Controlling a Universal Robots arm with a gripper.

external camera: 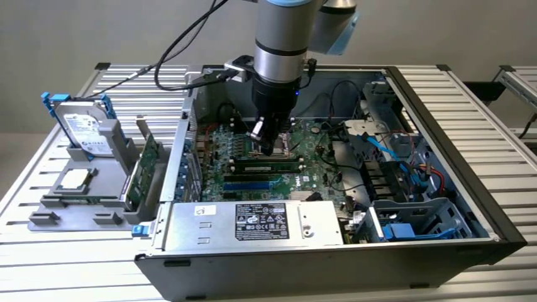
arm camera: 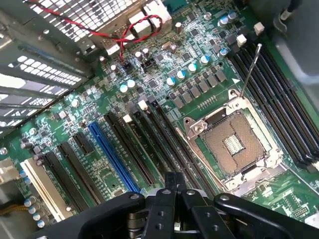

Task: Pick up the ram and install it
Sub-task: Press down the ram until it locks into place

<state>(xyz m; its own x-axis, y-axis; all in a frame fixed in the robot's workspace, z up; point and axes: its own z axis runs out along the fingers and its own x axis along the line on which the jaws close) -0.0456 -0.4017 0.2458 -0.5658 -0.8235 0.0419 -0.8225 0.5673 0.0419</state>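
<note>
Gripper (external camera: 266,141) hangs inside the open PC case (external camera: 470,182), low over the motherboard (external camera: 323,160), fingers pressed together w/ nothing between them (wrist view confirms: tips (arm camera: 174,183) meet, no part held). Ram (external camera: 266,167) sits flat in a slot just below the gripper, approx. parallel to the case front; whether it touches the fingers cannot be told. CPU socket (arm camera: 234,144) lies open beside the slots. On the exterior view's left, a grey holder (external camera: 80,204) carries a hard drive (external camera: 82,129) and a green card (external camera: 148,165).
</note>
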